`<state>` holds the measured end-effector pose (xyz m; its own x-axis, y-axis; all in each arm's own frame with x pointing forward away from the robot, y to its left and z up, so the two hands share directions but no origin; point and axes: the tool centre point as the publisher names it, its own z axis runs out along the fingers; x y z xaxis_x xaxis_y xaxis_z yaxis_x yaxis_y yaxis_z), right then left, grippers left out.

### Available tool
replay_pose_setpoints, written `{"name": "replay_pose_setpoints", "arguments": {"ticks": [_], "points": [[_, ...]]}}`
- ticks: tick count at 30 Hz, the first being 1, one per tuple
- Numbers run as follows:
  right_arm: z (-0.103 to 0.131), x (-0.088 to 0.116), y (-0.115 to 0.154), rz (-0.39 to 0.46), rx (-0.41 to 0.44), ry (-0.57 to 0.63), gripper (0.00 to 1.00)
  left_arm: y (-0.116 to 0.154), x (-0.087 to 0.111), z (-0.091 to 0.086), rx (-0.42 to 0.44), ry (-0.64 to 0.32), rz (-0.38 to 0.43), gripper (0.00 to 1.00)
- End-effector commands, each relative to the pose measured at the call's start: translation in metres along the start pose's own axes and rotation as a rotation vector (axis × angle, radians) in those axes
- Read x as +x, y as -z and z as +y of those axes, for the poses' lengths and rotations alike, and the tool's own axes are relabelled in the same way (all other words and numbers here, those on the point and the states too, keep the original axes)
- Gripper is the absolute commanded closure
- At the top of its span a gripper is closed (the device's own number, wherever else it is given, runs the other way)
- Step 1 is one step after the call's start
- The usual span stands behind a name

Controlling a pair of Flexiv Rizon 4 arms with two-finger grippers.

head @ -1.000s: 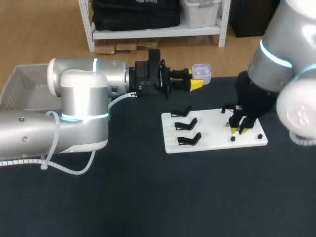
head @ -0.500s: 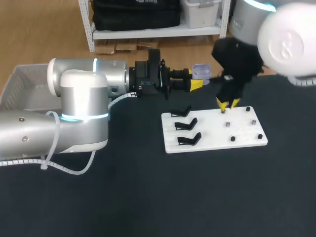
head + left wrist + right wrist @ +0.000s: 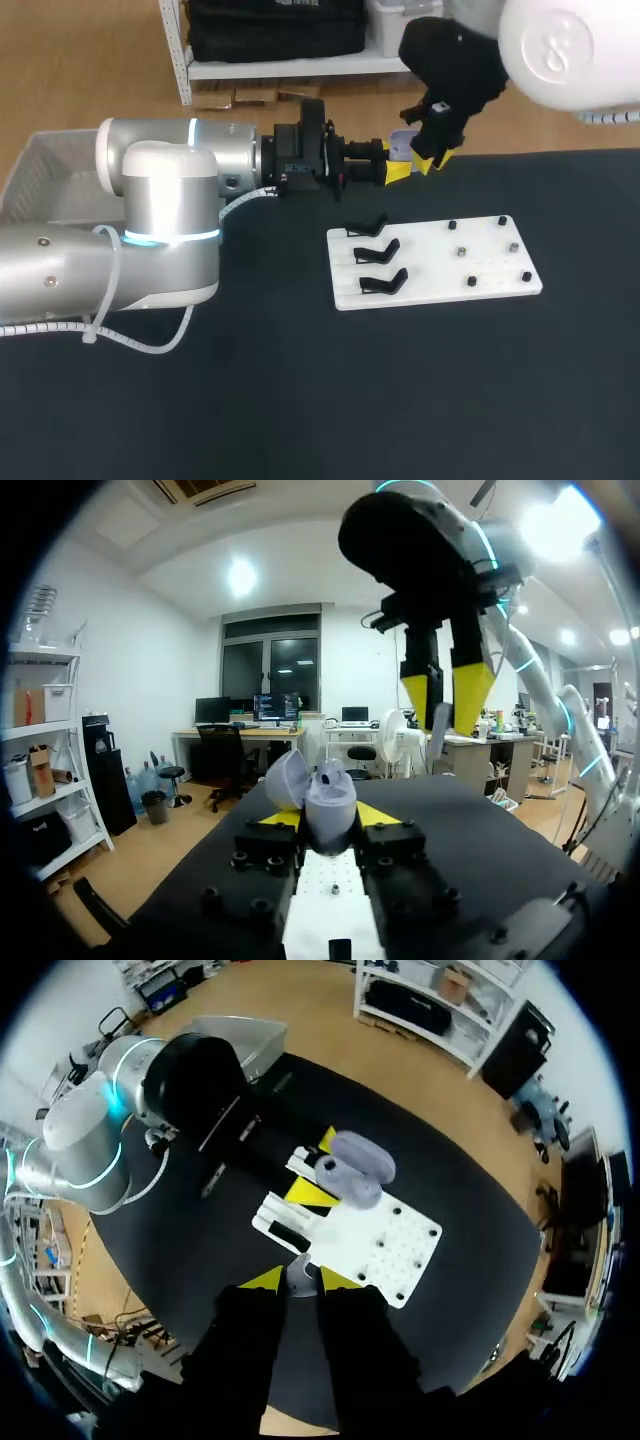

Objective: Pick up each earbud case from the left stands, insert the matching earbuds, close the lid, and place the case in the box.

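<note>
Head view: left gripper (image 3: 400, 160) is clamped on the pale lavender plastic earbud case (image 3: 401, 143), beyond the flat white stand board (image 3: 440, 278), with right gripper (image 3: 432, 160) right beside it. Left wrist: the case's lid is open. Right wrist: the tips pinch a small white earbud (image 3: 298, 1274) above the case.

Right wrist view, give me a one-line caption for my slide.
Right gripper holds an earbud above the open earbud case clamped in the left gripper.
</note>
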<state>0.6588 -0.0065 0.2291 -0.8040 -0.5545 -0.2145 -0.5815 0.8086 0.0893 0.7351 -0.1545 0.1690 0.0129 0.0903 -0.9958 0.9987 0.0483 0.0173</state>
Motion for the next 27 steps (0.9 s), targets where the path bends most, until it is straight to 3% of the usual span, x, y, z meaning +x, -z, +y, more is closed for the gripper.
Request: {"name": "replay_pose_setpoints", "arguments": {"ticks": [1, 15, 27], "points": [[0.0, -0.013, 0.001, 0.01, -0.002, 0.054, 1.0, 0.0, 0.0, 0.001, 0.0, 0.0, -0.001, 1.0], [-0.011, -0.047, -0.002, 0.002, 0.006, 0.183, 1.0, 0.0, 0.0, 0.001, 0.0, 0.0, -0.001, 1.0], [-0.018, -0.051, -0.011, -0.024, 0.009, 0.191, 1.0, 0.0, 0.0, 0.001, 0.0, 0.0, -0.001, 1.0]]}}
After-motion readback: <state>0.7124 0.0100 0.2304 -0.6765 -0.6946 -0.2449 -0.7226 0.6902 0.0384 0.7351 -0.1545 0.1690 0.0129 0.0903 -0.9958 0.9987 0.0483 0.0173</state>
